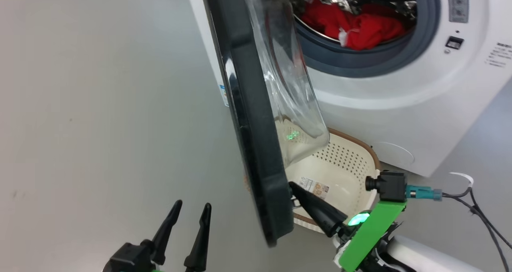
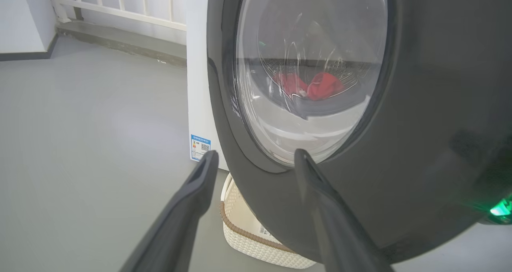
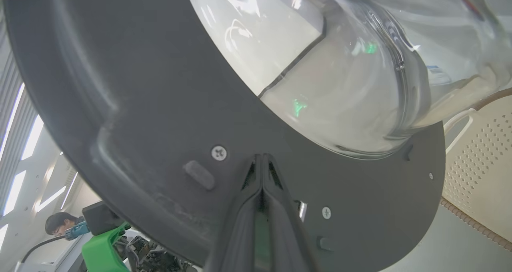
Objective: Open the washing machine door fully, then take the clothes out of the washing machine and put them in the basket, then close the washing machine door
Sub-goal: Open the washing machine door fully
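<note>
Grey floor [image 1: 100, 104]; white railing [image 2: 120, 13] behind; basket [image 1: 348, 160] beneath washing machine door [image 1: 256, 144].

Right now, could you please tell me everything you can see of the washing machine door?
The washing machine door is round, with a wide glossy black rim and a bulging clear glass bowl. Its duller inner face carries screws. It stands swung out, roughly square to the washing machine, edge-on in the head view. The shut right claw touches the inner rim near its edge; the open left claw is apart, on the outer side. The basket sits on the floor at its inner side.
</note>
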{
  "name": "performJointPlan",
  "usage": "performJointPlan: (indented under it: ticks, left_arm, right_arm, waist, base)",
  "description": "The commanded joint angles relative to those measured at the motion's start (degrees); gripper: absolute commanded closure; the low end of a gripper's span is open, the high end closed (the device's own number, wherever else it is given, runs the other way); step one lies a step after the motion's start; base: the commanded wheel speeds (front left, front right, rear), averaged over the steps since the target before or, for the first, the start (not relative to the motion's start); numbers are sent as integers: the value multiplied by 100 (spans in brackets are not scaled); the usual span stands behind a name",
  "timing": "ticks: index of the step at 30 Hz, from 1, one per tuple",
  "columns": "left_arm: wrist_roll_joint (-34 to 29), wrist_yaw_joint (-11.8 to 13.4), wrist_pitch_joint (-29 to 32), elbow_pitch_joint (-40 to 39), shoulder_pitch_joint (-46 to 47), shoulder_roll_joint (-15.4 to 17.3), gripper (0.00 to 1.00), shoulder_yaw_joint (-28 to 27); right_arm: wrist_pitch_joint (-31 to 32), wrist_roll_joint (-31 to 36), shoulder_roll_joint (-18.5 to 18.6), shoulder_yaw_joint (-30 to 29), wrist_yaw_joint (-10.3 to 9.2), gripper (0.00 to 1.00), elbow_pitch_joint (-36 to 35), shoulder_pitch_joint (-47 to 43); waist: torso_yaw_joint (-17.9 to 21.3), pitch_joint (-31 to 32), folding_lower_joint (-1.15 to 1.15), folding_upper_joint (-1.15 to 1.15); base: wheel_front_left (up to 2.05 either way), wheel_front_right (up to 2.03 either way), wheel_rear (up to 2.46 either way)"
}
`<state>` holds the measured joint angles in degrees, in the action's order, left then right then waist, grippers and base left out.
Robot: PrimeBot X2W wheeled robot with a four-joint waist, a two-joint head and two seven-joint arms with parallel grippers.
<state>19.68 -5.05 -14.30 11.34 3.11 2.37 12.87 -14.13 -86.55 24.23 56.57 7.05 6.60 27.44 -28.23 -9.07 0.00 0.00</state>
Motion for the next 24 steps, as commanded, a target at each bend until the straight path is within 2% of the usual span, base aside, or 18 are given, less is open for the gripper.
performJointPlan:
  ticks: [1, 13, 24]
  left_arm:
    - [27, 75, -70, -127, -23, 51, 0, -205]
    - [101, 357, -70, -333, -225, 51, 0, -440]
    - [96, 420, -70, -412, -294, 51, 0, -547]
  right_arm:
    - [-37, -49, -171, 118, 44, 100, -169, 128]
    - [138, -174, -630, 591, 44, 100, 4, 629]
    - [147, -259, -810, 747, 44, 100, 98, 809]
  waist:
    - [-217, 145, 0, 0]
    - [-284, 140, 0, 0]
    - [-287, 182, 0, 0]
  base:
    - [0, 0, 0]
    - [0, 0, 0]
    - [0, 0, 0]
